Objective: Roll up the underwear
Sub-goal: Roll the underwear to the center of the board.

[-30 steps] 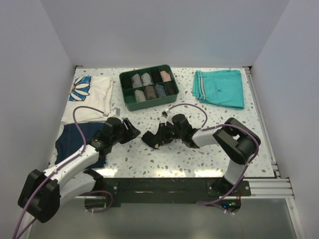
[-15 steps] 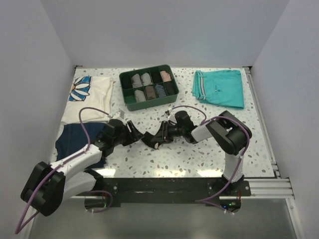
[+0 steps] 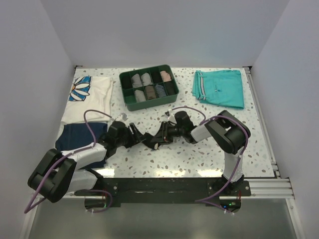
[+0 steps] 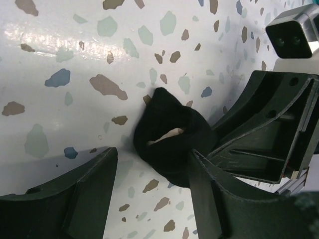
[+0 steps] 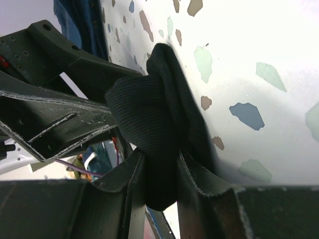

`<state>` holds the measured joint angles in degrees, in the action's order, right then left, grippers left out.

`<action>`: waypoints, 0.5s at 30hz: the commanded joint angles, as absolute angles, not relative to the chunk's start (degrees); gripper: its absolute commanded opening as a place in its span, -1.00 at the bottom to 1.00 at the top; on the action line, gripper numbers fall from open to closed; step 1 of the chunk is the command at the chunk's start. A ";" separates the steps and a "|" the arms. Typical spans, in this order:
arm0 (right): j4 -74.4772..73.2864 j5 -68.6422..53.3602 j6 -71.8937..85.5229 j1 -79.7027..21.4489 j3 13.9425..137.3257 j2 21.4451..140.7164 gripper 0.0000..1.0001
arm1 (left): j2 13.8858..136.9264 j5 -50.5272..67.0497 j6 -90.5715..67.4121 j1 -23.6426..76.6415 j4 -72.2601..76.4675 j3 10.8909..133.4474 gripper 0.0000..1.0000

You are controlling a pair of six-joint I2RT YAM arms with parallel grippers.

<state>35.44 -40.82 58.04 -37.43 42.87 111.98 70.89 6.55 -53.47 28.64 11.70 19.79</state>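
Underwear (image 3: 152,141) — small black bundle, beige lining peeking out, lying mid-table (image 3: 209,154) between both grippers. Soft, light and limp; it will likely spring loose unless pinched across the thick fold. Right gripper (image 5: 159,165) is clamped on one end. Left gripper (image 4: 152,157) has its jaws apart, straddling the other end without gripping. Since a second ago — left arm has come closer in, right elbow has folded nearer.

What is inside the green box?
Small rolled clothes sit in the green box compartments: grey rolls, a pinkish one, a striped one. Whatever lies under them is covered.
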 commanded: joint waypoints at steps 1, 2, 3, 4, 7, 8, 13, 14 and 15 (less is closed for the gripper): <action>31.46 -42.18 57.48 -37.71 43.24 114.34 -0.81 | 73.91 8.96 -54.84 29.00 20.38 19.34 0.25; 31.29 -42.27 57.39 -37.71 43.24 114.43 -0.81 | 74.35 9.14 -55.28 29.00 21.96 19.42 0.25; 31.29 -42.36 57.31 -37.71 43.24 114.61 -0.81 | 74.70 9.40 -55.28 29.00 22.76 19.42 0.25; 31.29 -42.54 57.22 -37.71 43.16 114.70 -0.80 | 75.32 9.49 -55.37 29.09 23.29 19.51 0.25; 31.29 -42.89 57.22 -37.71 43.15 115.22 -0.80 | 75.85 9.75 -55.72 29.00 25.13 19.42 0.25; 31.29 -42.89 57.22 -37.71 43.07 115.31 -0.80 | 75.85 9.84 -55.90 29.00 25.75 19.25 0.25; 31.73 -43.42 57.30 -37.71 43.15 116.01 -0.80 | 76.64 9.14 -56.25 29.00 26.10 18.37 0.16; 31.82 -43.68 57.48 -37.71 43.24 116.02 -0.79 | 76.99 9.14 -56.69 29.00 26.71 17.93 0.09; 32.16 -43.77 57.57 -37.71 43.24 116.02 -0.79 | 77.78 9.40 -56.95 29.00 27.07 17.76 0.06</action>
